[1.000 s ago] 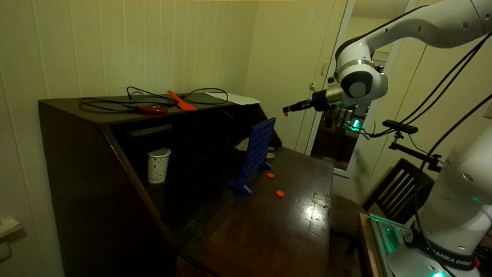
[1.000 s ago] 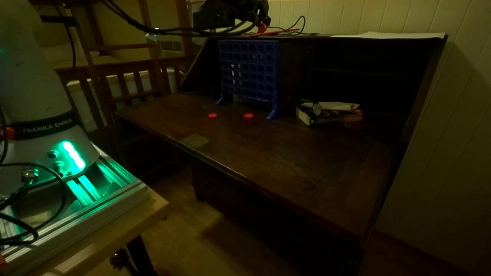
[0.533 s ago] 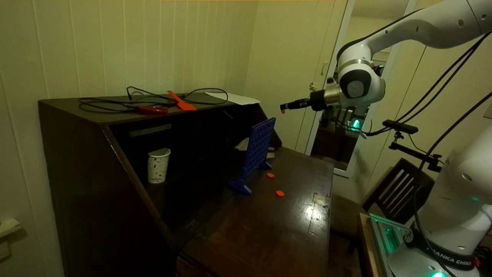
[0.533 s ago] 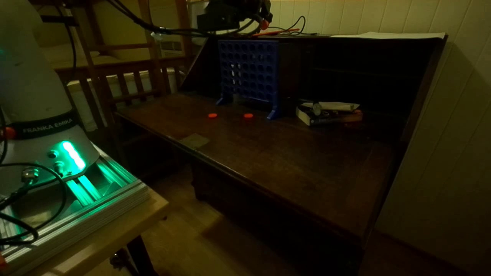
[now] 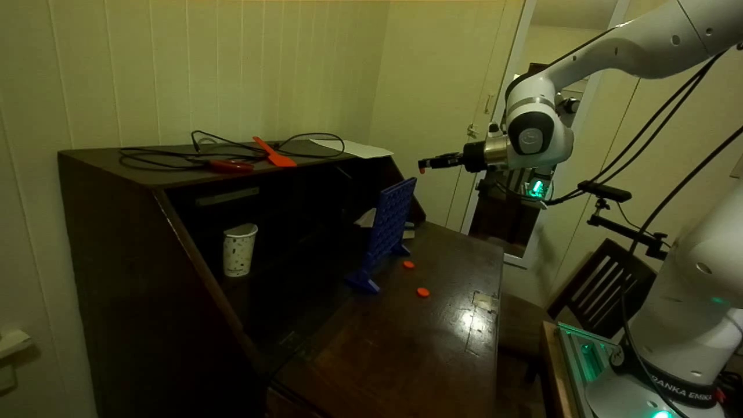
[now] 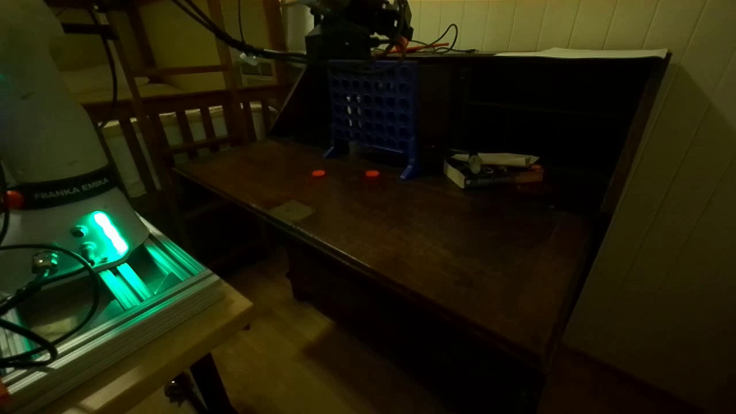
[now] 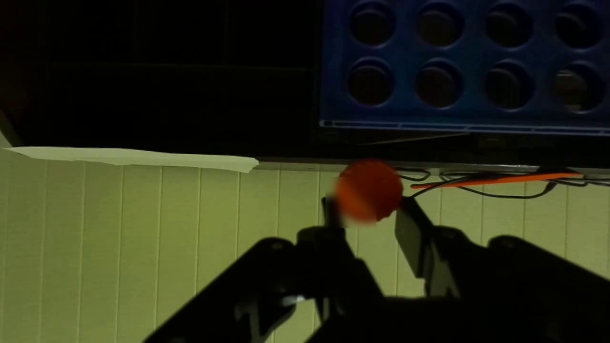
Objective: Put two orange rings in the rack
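Shifted toward the blue rack (image 7: 405,52), fingers (image 7: 412,233) grasp an orange ring (image 7: 369,190), the rack's top ahead and below, farther from the front edge of the counter (image 6: 402,224).

Rings (image 5: 423,292) org-red; rack (image 5: 388,225) dk blue; cup (image 5: 238,254) wht w/ dk specks.

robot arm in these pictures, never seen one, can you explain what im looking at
That is one white robot arm with black jaws at its end. Two pictures look on from outside it; the other is taken from its wrist and appears upside down. On the brown desk stands a blue rack, and two orange discs lie on the robot's side of it. A third orange disc is held by its edges between the jaws, near the rack's top; how near is hard to judge.
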You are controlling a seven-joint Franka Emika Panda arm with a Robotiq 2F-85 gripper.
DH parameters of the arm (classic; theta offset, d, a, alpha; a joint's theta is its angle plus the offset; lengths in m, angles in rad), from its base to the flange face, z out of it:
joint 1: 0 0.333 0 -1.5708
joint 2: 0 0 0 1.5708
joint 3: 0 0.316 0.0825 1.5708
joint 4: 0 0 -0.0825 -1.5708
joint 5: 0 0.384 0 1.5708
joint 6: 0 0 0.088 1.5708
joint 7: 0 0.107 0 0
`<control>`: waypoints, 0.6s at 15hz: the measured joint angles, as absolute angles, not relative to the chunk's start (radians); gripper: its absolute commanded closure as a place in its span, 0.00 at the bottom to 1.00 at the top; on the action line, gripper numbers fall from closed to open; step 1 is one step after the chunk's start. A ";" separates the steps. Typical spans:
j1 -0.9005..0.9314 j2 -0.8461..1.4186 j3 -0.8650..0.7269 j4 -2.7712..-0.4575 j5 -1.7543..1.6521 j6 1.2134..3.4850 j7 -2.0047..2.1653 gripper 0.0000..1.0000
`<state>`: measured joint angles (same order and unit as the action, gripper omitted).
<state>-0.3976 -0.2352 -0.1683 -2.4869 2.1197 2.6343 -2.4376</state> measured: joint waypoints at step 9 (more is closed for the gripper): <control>-0.390 -0.179 -0.175 -2.456 2.188 2.601 -2.515 0.91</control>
